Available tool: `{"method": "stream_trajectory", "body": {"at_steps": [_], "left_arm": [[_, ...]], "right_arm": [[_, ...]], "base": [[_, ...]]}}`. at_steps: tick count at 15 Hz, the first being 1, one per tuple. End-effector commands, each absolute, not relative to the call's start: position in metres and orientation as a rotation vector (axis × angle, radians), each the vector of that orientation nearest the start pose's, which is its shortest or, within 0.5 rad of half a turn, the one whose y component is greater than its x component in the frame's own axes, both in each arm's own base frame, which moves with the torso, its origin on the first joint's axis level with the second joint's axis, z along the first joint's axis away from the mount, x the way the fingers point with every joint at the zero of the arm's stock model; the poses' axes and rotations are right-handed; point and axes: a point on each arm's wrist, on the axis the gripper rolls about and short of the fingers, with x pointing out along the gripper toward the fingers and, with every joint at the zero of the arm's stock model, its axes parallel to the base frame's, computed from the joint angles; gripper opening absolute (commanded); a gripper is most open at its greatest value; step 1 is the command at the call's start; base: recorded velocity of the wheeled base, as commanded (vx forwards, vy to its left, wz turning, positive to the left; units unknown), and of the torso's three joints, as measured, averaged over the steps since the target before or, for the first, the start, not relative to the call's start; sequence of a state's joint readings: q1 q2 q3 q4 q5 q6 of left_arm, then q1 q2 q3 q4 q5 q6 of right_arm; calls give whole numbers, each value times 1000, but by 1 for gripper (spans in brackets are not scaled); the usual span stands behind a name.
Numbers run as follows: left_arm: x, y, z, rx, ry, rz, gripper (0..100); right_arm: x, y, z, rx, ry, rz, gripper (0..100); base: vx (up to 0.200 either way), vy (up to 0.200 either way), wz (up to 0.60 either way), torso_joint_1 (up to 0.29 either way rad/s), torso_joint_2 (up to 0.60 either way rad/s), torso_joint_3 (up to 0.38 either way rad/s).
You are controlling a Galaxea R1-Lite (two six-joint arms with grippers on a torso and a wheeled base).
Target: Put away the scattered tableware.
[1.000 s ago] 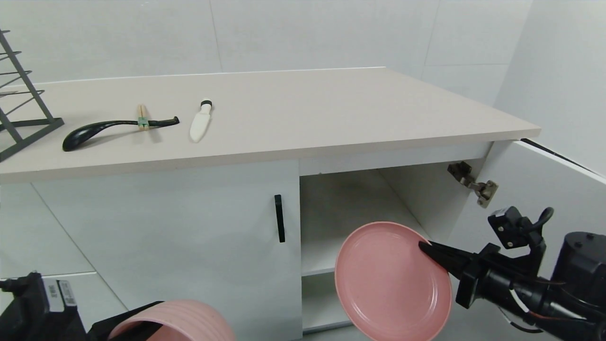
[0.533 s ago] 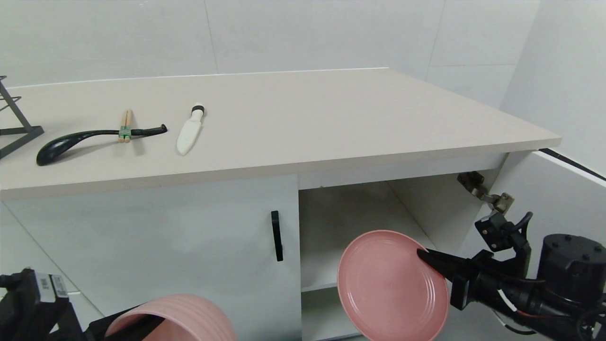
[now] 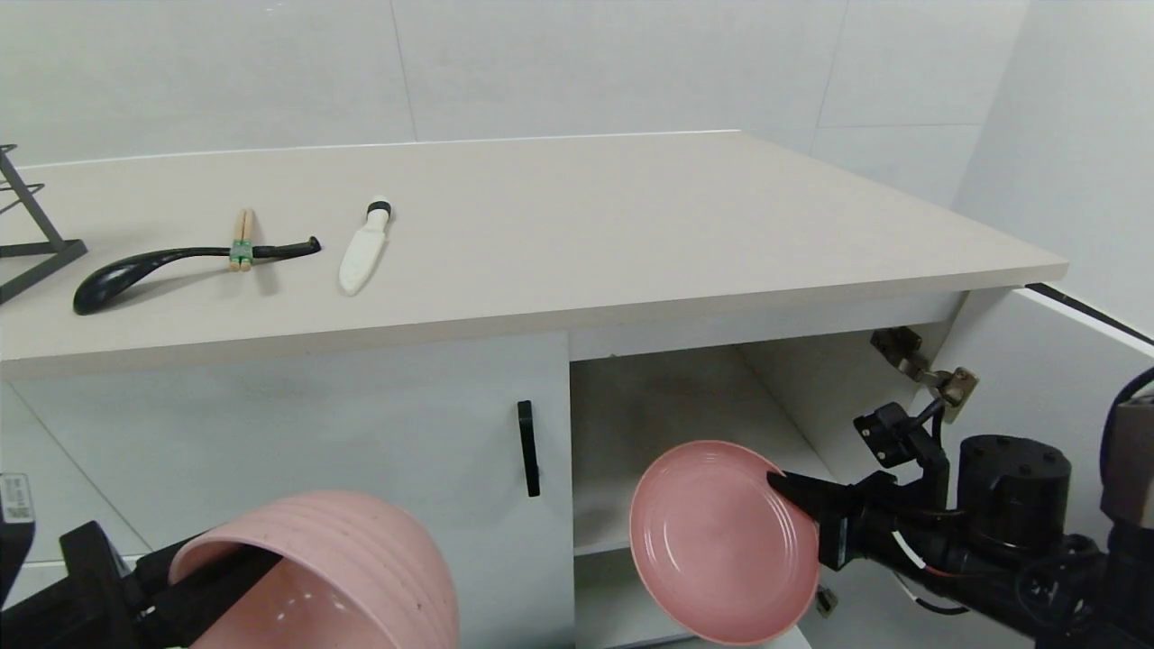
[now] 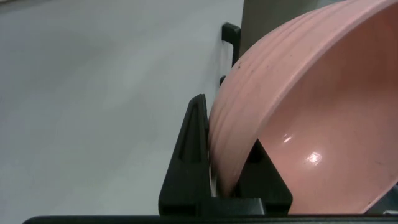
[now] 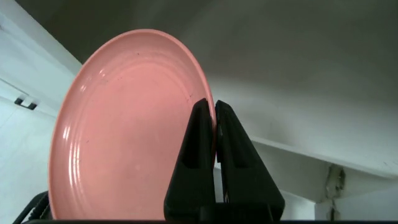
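Note:
My right gripper (image 3: 786, 491) is shut on the rim of a pink plate (image 3: 717, 541), held on edge in front of the open right cabinet compartment (image 3: 667, 424). In the right wrist view the plate (image 5: 124, 130) is pinched between the two black fingers (image 5: 200, 149). My left gripper (image 3: 225, 577) is shut on the wall of a pink ribbed bowl (image 3: 343, 568), low at the left before the closed cabinet door; the bowl (image 4: 298, 124) also shows in the left wrist view. On the counter lie a black ladle (image 3: 171, 266), a pair of chopsticks (image 3: 240, 240) and a white knife (image 3: 362, 248).
A black rack (image 3: 32, 239) stands at the counter's far left. The closed left door has a black handle (image 3: 527, 448). The right door (image 3: 1055, 361) hangs open on its hinge (image 3: 920, 361). A shelf (image 3: 622, 514) divides the open compartment.
The camera moved closer to the counter at first. The plate has moved left and slightly toward the open compartment. The bowl has risen higher into view at the lower left.

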State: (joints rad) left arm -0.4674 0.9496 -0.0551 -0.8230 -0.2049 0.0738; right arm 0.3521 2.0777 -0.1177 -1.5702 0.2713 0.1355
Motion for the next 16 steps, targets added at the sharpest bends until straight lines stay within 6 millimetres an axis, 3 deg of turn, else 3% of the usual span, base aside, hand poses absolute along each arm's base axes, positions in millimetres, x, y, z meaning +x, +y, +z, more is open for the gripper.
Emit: {"method": "stream_trajectory", "body": {"at_steps": [1,6,11,16], "left_arm": [[80,-46,149,79,34,-675,0],[80,-45,146,81,44,-675,0],[80,-45,146,81,50,-676,0],[80,-45,146,81,50,-676,0]], "right_arm": [[240,94,16,113,472,581,0],[266,98,-9,118,490,561,0],[297,87,-37,133,491,497,0],[315,91,-50,134,464,497,0]], "base": [[0,0,0,0,0,0],[0,0,0,0,0,0],[0,0,0,0,0,0],[0,0,0,0,0,0]]}}
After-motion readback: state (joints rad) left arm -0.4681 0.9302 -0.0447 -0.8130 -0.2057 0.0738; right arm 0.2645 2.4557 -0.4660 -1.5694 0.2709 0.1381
